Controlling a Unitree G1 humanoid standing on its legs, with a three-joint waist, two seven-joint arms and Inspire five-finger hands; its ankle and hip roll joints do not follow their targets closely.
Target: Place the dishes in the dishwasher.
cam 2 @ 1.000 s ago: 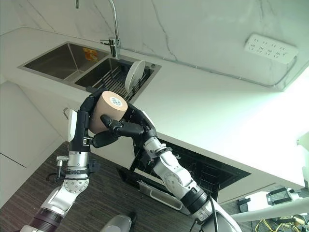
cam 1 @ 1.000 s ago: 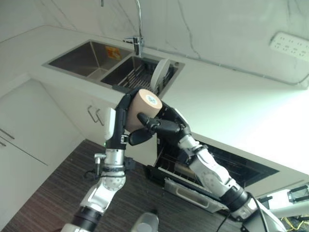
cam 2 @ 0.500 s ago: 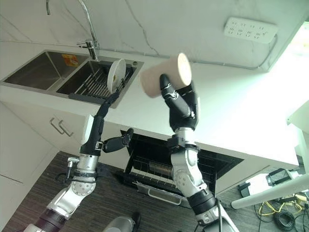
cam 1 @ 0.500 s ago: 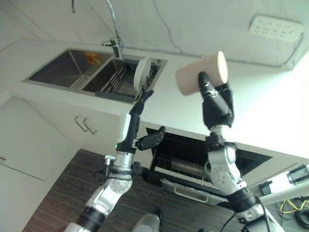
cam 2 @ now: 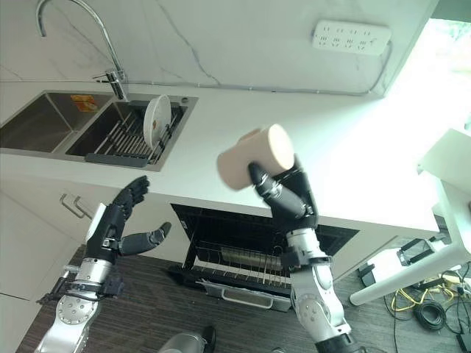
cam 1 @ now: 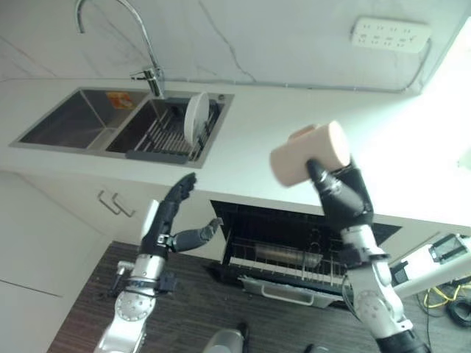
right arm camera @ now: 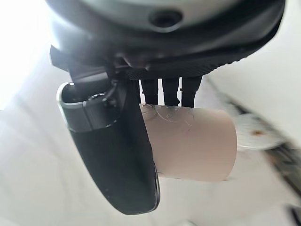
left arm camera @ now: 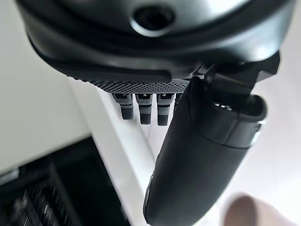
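Landmark: the open dishwasher under the counter; all places below are given from it.
Cup: a beige mug lies on its side in the air, above the dishwasher opening, with its handle up.
Right robot hand: its fingers and thumb are clamped around the mug's lower wall — I judge this grip keeps the mug safe for lowering.
Left robot hand: left of the dishwasher, in front of the cabinet; fingers are straight and apart, holding nothing.
Plate: a white plate stands upright in the sink rack, up and left of the dishwasher — not yet loaded.
Edges: the counter edge is just above the opening, so the mug probably must pass in front of it.
Open room: the pulled-out wire rack seems mostly free.
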